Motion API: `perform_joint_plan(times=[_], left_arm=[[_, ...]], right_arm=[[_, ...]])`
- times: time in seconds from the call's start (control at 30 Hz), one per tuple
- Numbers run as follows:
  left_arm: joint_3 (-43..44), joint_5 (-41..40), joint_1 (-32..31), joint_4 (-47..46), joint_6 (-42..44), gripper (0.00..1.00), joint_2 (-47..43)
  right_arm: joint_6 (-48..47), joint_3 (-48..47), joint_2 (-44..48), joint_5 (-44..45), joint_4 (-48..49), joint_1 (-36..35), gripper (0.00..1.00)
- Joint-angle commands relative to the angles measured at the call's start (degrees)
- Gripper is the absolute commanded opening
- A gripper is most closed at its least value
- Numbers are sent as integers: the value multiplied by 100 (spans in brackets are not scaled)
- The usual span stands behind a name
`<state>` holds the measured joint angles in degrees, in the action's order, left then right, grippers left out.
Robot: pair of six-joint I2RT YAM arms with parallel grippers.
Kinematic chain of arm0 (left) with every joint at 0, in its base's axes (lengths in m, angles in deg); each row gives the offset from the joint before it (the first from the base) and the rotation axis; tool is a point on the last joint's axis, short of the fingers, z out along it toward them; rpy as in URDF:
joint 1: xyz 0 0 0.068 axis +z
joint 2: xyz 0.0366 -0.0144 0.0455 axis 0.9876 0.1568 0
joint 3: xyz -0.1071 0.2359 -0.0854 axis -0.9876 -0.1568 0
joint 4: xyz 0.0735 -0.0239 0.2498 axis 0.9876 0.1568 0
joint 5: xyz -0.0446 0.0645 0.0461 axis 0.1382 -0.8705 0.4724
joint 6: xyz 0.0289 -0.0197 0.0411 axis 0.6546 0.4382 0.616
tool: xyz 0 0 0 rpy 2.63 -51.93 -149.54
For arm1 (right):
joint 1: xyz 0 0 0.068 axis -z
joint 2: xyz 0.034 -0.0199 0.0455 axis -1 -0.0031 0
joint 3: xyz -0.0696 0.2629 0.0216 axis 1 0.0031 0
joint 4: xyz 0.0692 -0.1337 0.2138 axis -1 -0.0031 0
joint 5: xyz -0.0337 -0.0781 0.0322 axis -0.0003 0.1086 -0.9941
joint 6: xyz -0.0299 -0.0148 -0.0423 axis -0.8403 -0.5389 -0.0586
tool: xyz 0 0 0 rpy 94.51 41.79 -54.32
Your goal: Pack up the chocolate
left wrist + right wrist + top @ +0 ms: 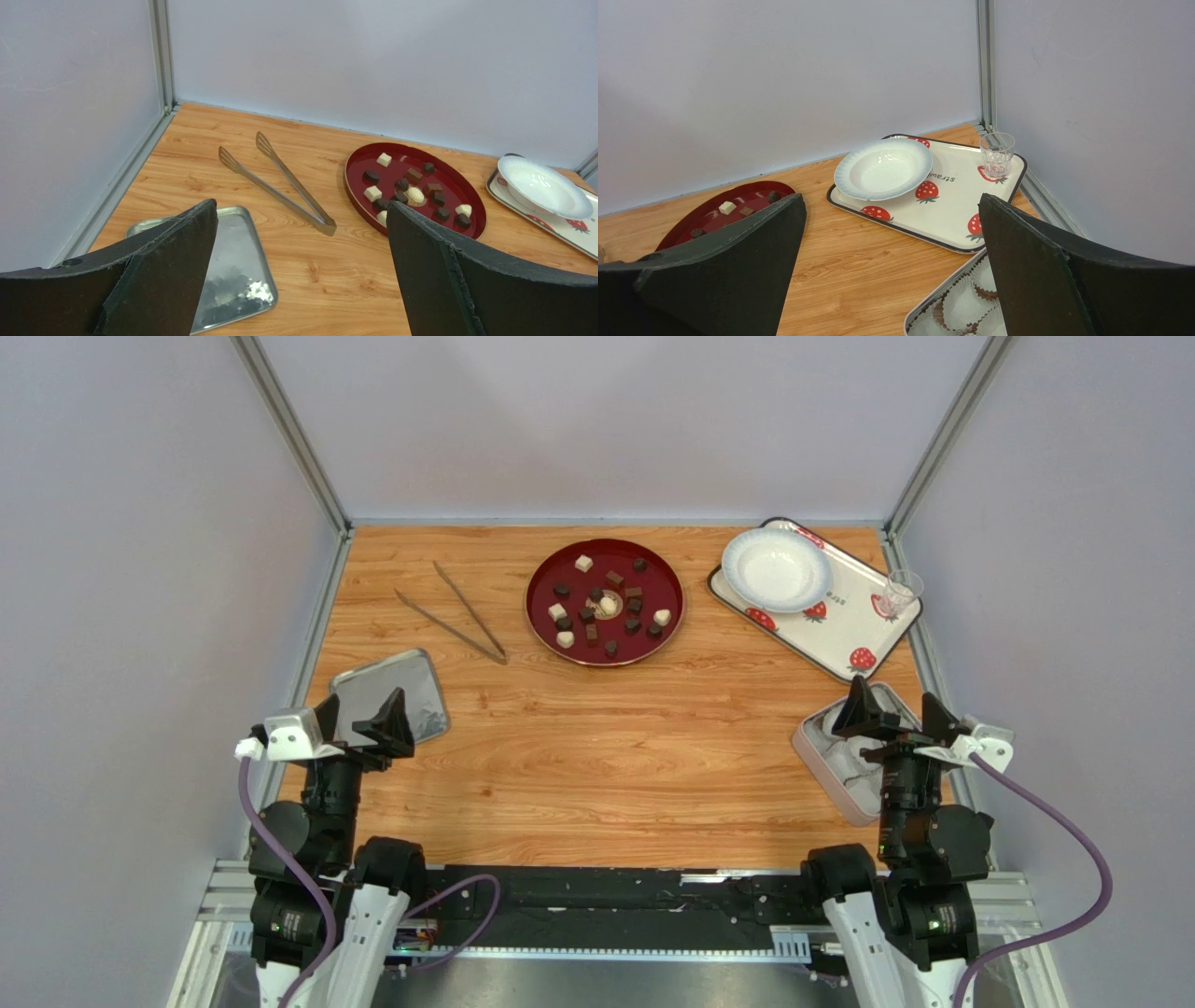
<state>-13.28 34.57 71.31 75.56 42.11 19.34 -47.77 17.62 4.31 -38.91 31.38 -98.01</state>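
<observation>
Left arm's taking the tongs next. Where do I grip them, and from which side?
Come straight down: the tongs lie flat on the table. Close across both arms just short of the joined end, which points toward the red plate; there the V looks narrow enough for the open left gripper to span.

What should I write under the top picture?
Chocolate on a red plate, tongs beside it, left gripper and right gripper open.
</observation>
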Motion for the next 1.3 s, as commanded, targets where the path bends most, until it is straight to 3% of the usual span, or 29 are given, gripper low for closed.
perform_joint_plan(times=[0.0, 0.5, 0.7, 0.9, 1.17, 1.27], left_arm=[[145, -51, -17, -12, 36, 98, -785], [154, -60, -17, -3, 10, 98, -785], [216, -77, -17, 208, -192, 98, -785], [286, -77, -114, 612, -596, 98, -785], [330, -112, -210, 1113, -834, 97, -785], [313, -86, -246, 1070, -834, 97, -794]], right_arm=[[11, -136, 240, -33, 118, 1, 99], [528, -364, -128, 221, -145, -8, 99], [1204, -1049, -1190, 661, -1311, -8, 99], [1812, -1735, -2544, 556, -2533, -8, 100], [2970, -1780, -3845, 274, -3291, 1, 100], [2938, -1613, -4364, -41, -3213, 1, 100]])
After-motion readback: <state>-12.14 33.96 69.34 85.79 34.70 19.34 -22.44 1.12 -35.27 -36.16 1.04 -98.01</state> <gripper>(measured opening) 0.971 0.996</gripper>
